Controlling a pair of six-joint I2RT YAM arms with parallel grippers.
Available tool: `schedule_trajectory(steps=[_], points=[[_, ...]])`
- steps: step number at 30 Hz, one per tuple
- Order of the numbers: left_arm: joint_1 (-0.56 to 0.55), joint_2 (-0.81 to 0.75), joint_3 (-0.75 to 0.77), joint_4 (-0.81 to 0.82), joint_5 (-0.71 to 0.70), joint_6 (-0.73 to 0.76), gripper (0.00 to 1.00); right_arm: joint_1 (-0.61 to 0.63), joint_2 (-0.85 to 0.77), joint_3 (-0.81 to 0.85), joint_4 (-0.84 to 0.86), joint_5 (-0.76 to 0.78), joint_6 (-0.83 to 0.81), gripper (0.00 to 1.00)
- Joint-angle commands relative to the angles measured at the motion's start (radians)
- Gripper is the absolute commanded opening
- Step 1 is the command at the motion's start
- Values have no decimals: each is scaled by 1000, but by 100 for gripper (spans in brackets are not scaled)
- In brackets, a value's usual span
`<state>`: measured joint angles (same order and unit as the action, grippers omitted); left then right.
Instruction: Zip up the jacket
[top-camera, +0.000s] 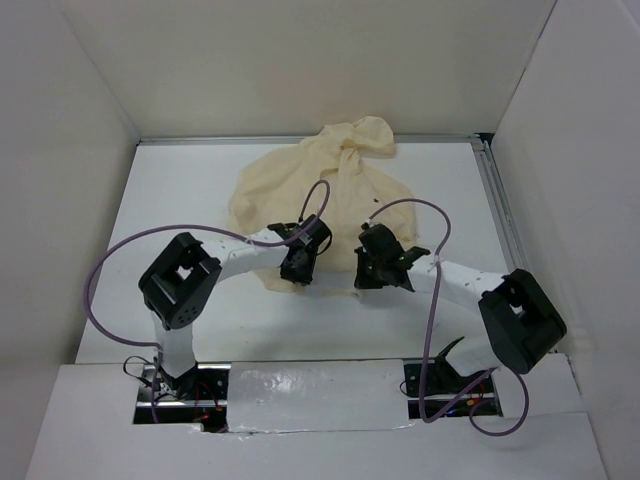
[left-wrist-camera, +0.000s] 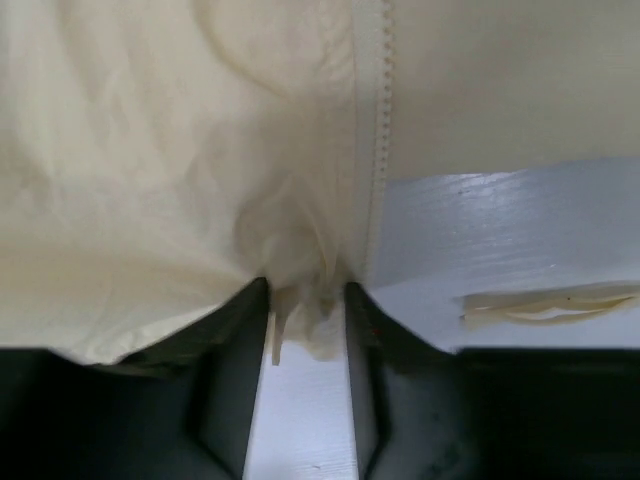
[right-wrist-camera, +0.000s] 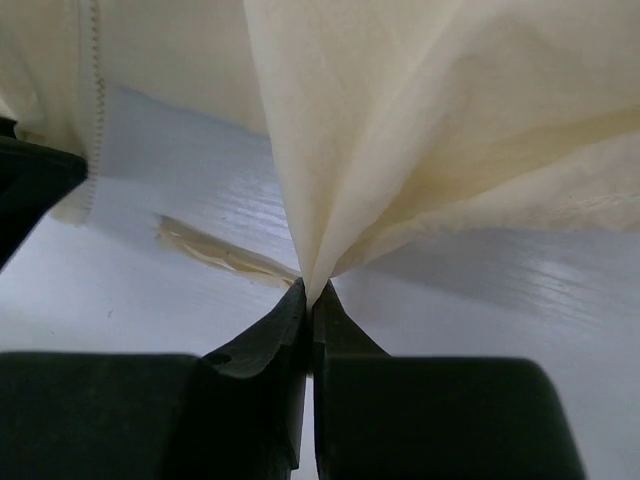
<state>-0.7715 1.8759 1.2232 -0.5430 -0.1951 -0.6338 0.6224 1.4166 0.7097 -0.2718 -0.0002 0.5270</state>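
The jacket (top-camera: 300, 190) lies on the table (top-camera: 180, 200), in the middle toward the far side. Its hood (top-camera: 365, 135) points away from the arms and its bottom edge is close to them. On the left, the left arm reaches in low with a bent elbow, and the left end effector (left-wrist-camera: 305, 300) meets that bottom edge. Its two fingers (left-wrist-camera: 235, 350) are closing on a loose bunch of cloth, and the gap between them is still partly open. Just to the right of the bunch runs the zipper strip (left-wrist-camera: 380, 120), a line of little teeth going straight away toward the hood. So the zipper's long way goes from near to far, and the left end effector is the closer one to it. Next comes a bare bit of table where the front lies open. On the right, the right arm reaches in the same way, and the right end effector (right-wrist-camera: 312, 295) is pressed tight on a thin fold of the other front side. From there the zipper strip is off to the left. A small dark dot (top-camera: 372, 212) sits on the cloth just past the right end effector. It may be the pull, but it is too small to tell. I think the two sides must come together before any pull can slide up.
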Motion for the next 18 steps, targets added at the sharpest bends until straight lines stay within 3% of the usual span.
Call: schedule_trajectory(steps=[1, 7, 8, 9, 13, 18], points=[[-8, 69, -96, -52, 114, -12, 39, -22, -47, -18, 43, 34, 24, 7], [-8, 37, -163, 46, 235, 10, 25, -49, -70, -35, 68, 22, 45, 3], [-8, 46, -157, 41, 233, 2, 17, -53, -74, -35, 71, 19, 41, 2], [-6, 66, -148, 23, 226, -10, 0, -56, -79, -38, 71, 13, 42, 0], [-6, 43, -134, 60, 255, 6, 0, -55, -93, -38, 83, -29, 25, 0], [-5, -170, -70, 52, 227, -15, 0, -75, -189, -75, 170, -90, 24, 0]])
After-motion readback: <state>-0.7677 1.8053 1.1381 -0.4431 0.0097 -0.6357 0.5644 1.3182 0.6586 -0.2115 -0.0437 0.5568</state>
